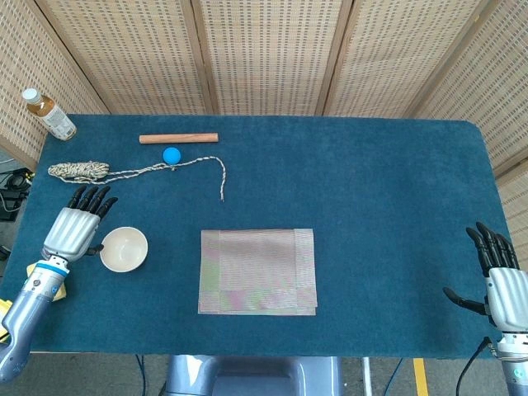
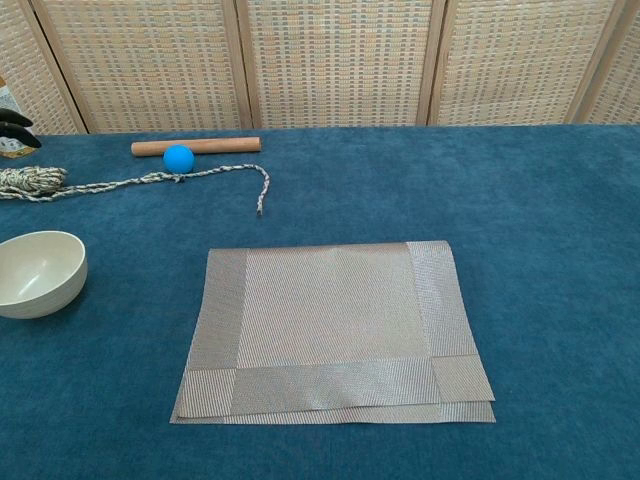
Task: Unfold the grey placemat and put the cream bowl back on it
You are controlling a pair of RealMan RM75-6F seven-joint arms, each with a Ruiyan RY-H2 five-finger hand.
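Placemat folded, bowl parked aside: unfolding step pending

Head view: grey placemat (image 1: 257, 271) lies folded near the middle of the bench (image 1: 371, 181), a second layer showing along its near and right edges. Cream bowl (image 1: 124, 249) stands upright on the bench, well to the left of the mat, not touching it. Left hand (image 1: 73, 229) hovers just beside the bowl's left side, fingers spread and straight, holding nothing. Right hand (image 1: 498, 285) sits at the far right bench edge, fingers apart, empty, well away from everything. Rope (image 1: 124, 172), blue ball (image 1: 172, 155), wooden dowel (image 1: 178, 138) and bottle (image 1: 48, 114) lie along the far left.

Chest view: placemat's doubled layers are clear at the near edge (image 2: 330, 412). Bowl (image 2: 38, 273) is at frame left, clear of the mat. Only dark fingertips (image 2: 16, 120) of the left hand show.

Judgement: bowl is out of the way; mat not yet opened. Next move calls for a pinch on the top layer's free edge alone, then a lift and swing over, with the lower layer kept flat.
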